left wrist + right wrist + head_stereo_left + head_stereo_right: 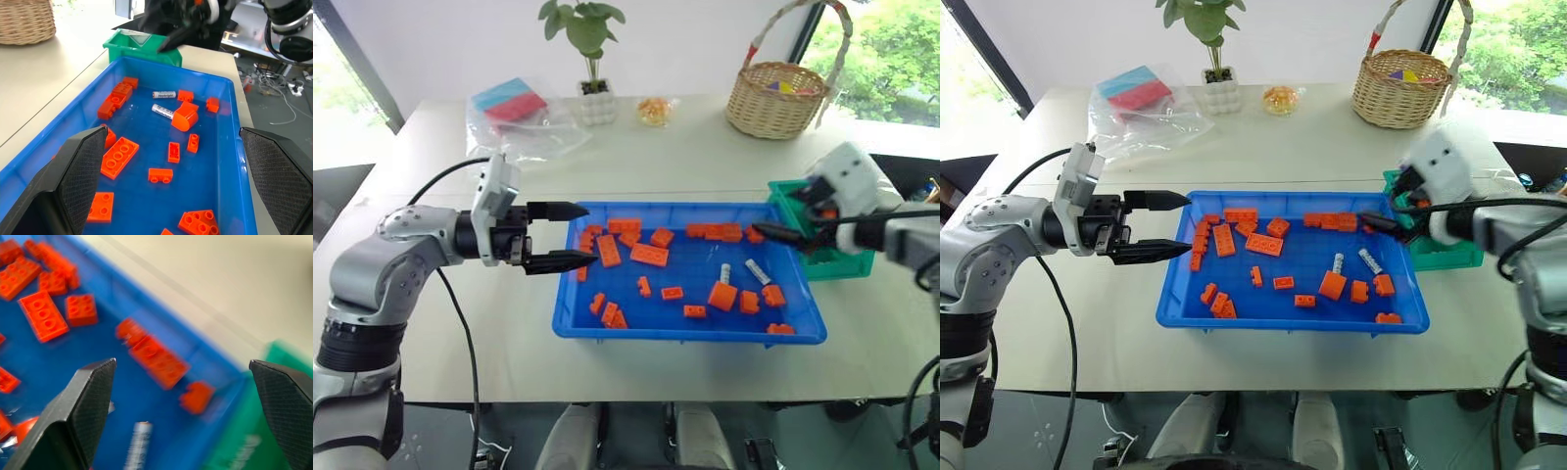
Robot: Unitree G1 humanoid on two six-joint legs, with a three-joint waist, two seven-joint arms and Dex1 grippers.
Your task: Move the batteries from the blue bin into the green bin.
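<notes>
The blue bin (685, 331) lies in the middle of the table, strewn with orange bricks (648, 255). Two silver batteries (725, 273) (757, 271) lie side by side in its right half; the left wrist view shows them too (164, 94) (162, 111). The green bin (850, 262) stands against the blue bin's right end, partly hidden by my right hand. My right gripper (783, 235) hangs open over the blue bin's far right corner, with nothing between its fingers. My left gripper (570, 235) is open and empty at the blue bin's left edge, pointing across it.
A wicker basket (775, 98) stands at the back right. A potted plant (592, 59), a small wrapped orange item (654, 111) and a clear bag with blue and red blocks (514, 113) sit along the back. A black cable trails from my left arm.
</notes>
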